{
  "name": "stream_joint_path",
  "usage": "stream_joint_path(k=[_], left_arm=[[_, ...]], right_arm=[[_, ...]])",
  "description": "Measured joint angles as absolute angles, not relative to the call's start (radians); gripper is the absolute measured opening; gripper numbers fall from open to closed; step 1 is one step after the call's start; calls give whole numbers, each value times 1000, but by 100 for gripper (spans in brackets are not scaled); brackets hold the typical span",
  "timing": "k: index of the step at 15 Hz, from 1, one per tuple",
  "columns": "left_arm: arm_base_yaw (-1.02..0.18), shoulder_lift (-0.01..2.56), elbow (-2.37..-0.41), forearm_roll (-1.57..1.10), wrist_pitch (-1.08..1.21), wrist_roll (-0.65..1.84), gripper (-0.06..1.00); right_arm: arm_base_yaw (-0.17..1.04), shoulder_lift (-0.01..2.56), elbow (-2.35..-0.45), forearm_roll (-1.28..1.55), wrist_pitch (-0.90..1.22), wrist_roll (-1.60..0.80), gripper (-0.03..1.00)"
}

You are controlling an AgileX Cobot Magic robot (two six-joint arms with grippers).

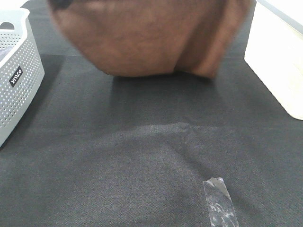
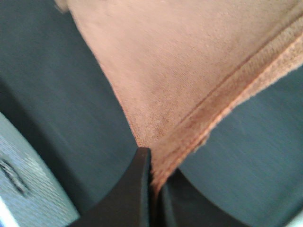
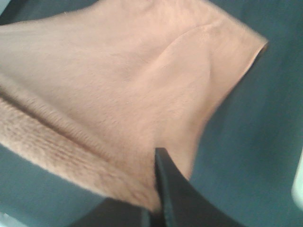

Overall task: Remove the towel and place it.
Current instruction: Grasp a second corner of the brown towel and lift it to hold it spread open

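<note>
The towel (image 1: 147, 38) hangs at the far edge of the worktop (image 1: 142, 156), about the middle of that edge, spread between the two arms like a curtain. Its lower fold is close above the dark cloth. Whether it touches there I cannot tell, because the picture is blurred.

The left gripper (image 2: 150, 158) is fully closed, with the hemmed border of the towel pinched between its black fingers. The right gripper (image 3: 158, 163) is closed in the same way on another part of the edge. I judge that two grips are used because the towel is large and soft, and one grip alone would let it bunch and drag. Held so, it opens under its own weight.

The basket (image 1: 19, 80) stands at the left edge, apart from the towel, so the removing seems done and the placing is not yet done. The bare middle of the worktop looks the natural place to lay it. A white box is along the right edge and a strip of tape (image 1: 218, 203) near the front edge. The towel could cover them when laid down.
</note>
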State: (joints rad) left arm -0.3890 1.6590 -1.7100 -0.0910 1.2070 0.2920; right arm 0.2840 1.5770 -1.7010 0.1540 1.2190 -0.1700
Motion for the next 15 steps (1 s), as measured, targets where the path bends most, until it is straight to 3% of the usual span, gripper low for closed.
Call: stream_joint_path(k=[5, 15], left_arm=[[-394, 1408, -1382, -236, 1198, 276, 0], [-396, 1223, -1008, -364, 1168, 250, 0]], right_arm=[[286, 1355, -1436, 186, 1220, -166, 0], [294, 1191, -1110, 289, 1220, -138, 0]])
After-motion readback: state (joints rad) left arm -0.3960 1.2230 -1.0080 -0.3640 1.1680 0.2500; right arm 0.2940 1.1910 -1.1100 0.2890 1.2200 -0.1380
